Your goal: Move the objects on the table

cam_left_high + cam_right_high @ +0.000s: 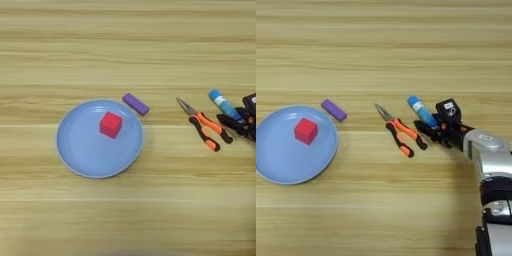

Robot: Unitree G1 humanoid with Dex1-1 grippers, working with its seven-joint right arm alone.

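A red cube (110,124) rests on a light blue plate (70,150) left of centre on the table (125,45). A flat purple bar (135,104) lies just beyond the plate's far right rim. Orange-handled pliers (401,129) lie to the right, jaws pointing up-left. Right of them lies a blue glue stick (421,110), tilted, with its white band near the far end. My right gripper (429,115) is open at the glue stick's near end, one black finger (426,128) below it and the other (448,108) above it. Whether they touch the tube I cannot tell.
My silver forearm (488,150) comes in from the lower right corner. The pliers' handles lie close to the lower finger. Bare wood stretches across the far half of the table and along the front.
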